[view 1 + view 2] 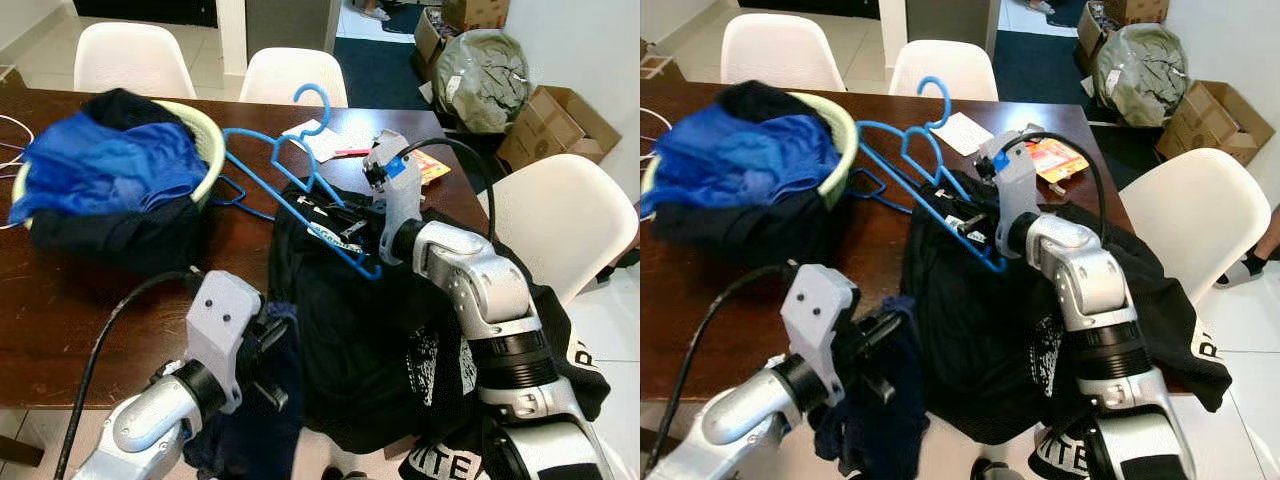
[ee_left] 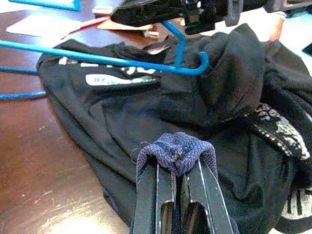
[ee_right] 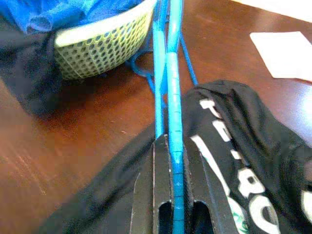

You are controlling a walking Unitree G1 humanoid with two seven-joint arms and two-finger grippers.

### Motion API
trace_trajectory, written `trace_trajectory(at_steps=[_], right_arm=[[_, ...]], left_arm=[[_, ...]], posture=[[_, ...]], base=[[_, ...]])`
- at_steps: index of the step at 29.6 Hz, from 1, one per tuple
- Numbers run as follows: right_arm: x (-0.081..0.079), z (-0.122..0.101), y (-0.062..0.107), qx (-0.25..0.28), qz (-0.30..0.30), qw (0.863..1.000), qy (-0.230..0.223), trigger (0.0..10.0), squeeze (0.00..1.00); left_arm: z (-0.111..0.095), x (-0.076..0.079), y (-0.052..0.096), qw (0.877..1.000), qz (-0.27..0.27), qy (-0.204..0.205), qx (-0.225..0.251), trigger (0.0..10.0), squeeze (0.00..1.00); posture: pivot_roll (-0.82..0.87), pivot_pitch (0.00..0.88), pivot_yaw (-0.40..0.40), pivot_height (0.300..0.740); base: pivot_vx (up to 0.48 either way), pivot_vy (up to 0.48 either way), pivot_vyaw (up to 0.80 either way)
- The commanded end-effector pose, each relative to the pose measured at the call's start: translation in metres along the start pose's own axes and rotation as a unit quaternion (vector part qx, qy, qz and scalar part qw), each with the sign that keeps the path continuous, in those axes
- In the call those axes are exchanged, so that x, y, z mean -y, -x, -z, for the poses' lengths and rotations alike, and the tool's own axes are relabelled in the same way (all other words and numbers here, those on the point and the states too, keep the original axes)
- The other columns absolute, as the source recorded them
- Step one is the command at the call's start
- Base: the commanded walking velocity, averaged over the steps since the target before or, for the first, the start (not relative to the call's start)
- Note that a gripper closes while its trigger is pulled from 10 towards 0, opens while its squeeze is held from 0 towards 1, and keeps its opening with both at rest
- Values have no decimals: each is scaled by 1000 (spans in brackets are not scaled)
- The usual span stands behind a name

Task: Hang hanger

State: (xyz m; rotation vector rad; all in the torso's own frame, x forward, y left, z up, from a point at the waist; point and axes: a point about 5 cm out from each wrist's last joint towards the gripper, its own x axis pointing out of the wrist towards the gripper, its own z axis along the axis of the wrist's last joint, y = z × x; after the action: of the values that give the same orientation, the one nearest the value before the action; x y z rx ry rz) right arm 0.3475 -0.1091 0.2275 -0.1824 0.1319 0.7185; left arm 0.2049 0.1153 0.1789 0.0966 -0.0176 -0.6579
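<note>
Nearest, the left gripper [image 2: 178, 168] is clamped on a bunch of dark blue cloth [image 2: 176, 152] at the table [image 1: 60, 310] edge. Beyond, the right gripper [image 3: 174, 161] pinches the blue hanger [image 1: 300, 205] (held up above the black shirt [image 1: 350, 330]), with the laundry basket [image 1: 205, 135] behind

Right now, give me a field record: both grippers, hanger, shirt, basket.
left gripper: shut on dark blue cloth, at table's near edge
right gripper: shut on blue hanger, over the shirt
black T-shirt: heaped on wooden table, partly hanging off near edge
blue hanger: held up above shirt, hook toward far side
laundry basket: on table to the robot's left, full of blue and dark clothes
</note>
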Motion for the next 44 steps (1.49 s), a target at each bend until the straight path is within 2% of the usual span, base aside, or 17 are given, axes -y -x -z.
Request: trace_trajectory(at_steps=[1, 2, 3, 4, 5, 10, 17, 18, 20, 24, 27, 29, 30, 31, 32, 37, 44], right_arm=[[-6, 7, 2, -31, -26, 997, 65, 10000, 0], [-6, 7, 2, -31, -26, 997, 65, 10000, 0], [-1, 15, 6, -79, -17, 990, 116, 10000, 0], [-1, 15, 6, -79, -17, 990, 116, 10000, 0], [8, 21, 11, -122, -3, 978, 167, 10000, 0], [26, 19, 30, -182, 3, 959, 218, 10000, 0], [35, 13, 38, -187, 6, 957, 224, 10000, 0], [39, 7, 43, -169, 8, 966, 193, 10000, 0], [40, 7, 48, -164, 0, 972, 167, 10000, 0], [22, 28, 55, -195, -57, 970, 134, 10000, 0], [-6, 47, 47, -204, -108, 966, 114, 10000, 0], [-6, 47, 47, -204, -108, 966, 114, 10000, 0], [-19, 51, 37, -190, -117, 968, 112, 10000, 847], [-29, 53, 28, -176, -124, 971, 108, 10000, 686], [-37, 54, 22, -167, -129, 971, 109, 10000, 0], [-44, 52, 13, -153, -131, 973, 117, 10000, 0], [-52, 32, 1, -85, -116, 979, 142, 10000, 0]], left_arm=[[1, 10, 1, 1000, 26, 0, -6, 10000, 0], [1, 10, 1, 1000, 26, 0, -6, 10000, 0], [2, 14, 1, 999, 31, 7, -5, 10000, 0], [2, 14, 1, 999, 31, 7, -5, 10000, 0], [0, 15, 1, 999, 34, 13, -1, 10000, 0], [-9, 10, 1, 999, 39, 27, 15, 10000, 0], [-10, 8, 2, 998, 48, 29, 11, 10000, 0], [-6, 10, 2, 998, 53, 30, 3, 10000, 0], [0, 15, 2, 998, 57, 39, -6, 10000, 0], [15, 30, 1, 995, 66, 66, -24, 10000, 0], [24, 39, -1, 993, 68, 91, -31, 10000, 0], [24, 39, -1, 993, 68, 91, -31, 10000, 0], [25, 38, -1, 992, 64, 103, -28, 10000, 0], [26, 38, -1, 992, 62, 109, -26, 10000, 0], [26, 37, -1, 992, 61, 112, -25, 10000, 0], [25, 37, -2, 991, 57, 117, -21, 10000, 0], [25, 38, -4, 991, 55, 117, -16, 10000, 0]], posture=[[100, 131, -64, 740], [100, 131, -64, 740], [100, 134, -65, 740], [100, 134, -65, 740], [99, 134, -65, 740], [101, 134, -67, 740], [100, 134, -63, 740], [96, 135, -61, 740], [96, 135, -61, 740], [85, 140, -63, 740], [78, 141, -60, 740], [78, 141, -60, 740], [86, 139, -63, 740], [86, 139, -63, 740], [86, 136, -68, 740], [84, 135, -73, 740], [83, 127, -81, 740]], base=[[0, 0, 0], [0, 0, 0], [0, 0, 0], [0, 0, 0], [0, 0, 0], [0, 0, 0], [0, 0, 0], [0, 0, 0], [0, 0, 0], [0, 0, 0], [0, 0, 0], [0, 0, 0], [0, 0, 0], [0, 0, 0], [0, 0, 0], [0, 0, 0], [0, 0, 0]])
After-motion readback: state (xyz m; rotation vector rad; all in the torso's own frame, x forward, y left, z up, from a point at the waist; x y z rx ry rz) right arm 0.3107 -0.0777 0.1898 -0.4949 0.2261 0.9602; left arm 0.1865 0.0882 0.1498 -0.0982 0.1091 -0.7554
